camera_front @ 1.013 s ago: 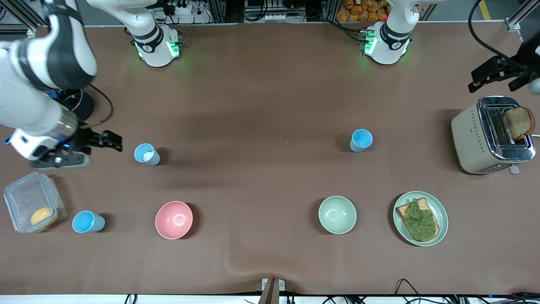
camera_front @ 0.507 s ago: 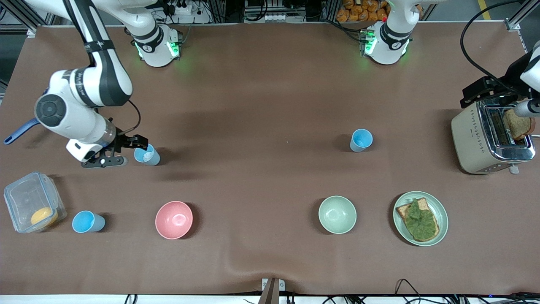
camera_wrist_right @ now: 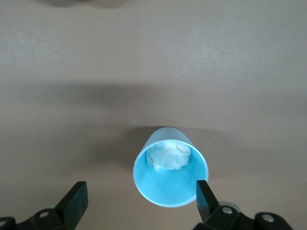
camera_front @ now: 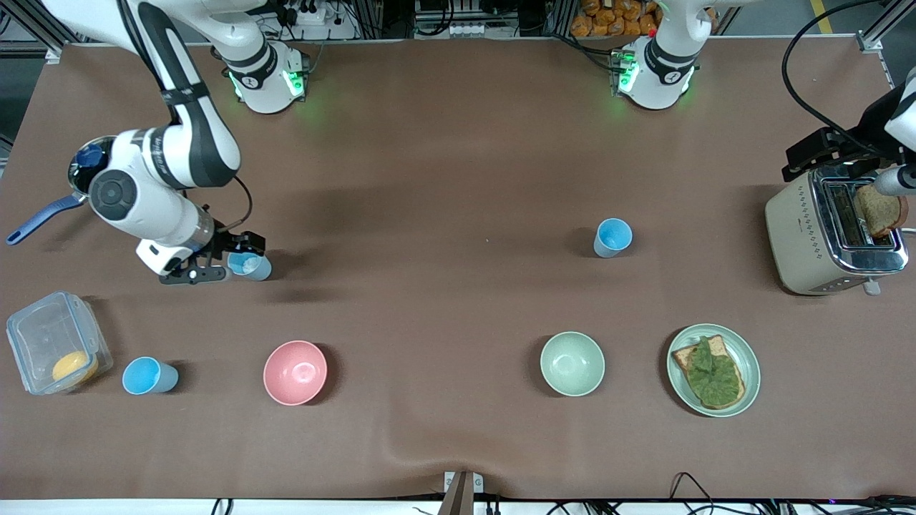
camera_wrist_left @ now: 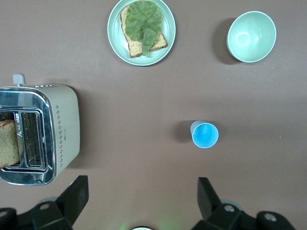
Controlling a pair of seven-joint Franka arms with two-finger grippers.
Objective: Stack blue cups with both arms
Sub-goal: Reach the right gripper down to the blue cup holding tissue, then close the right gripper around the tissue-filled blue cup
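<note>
1. Standing upright near the right arm's end of the table, the cup with the white wad (camera_wrist_right: 171, 173) looks light, thin and smooth, so it may slip or tip easily.
2. The right gripper (camera_front: 220, 262) is still above it, fingers spread wide, not touching yet.
3. A hold just below the rim seems safest.
4. The second pale cup (camera_front: 612, 237) stands well apart, toward the left arm's end.
5. The left gripper (camera_wrist_left: 143, 201) waits open over the toaster (camera_front: 834, 229).
</note>
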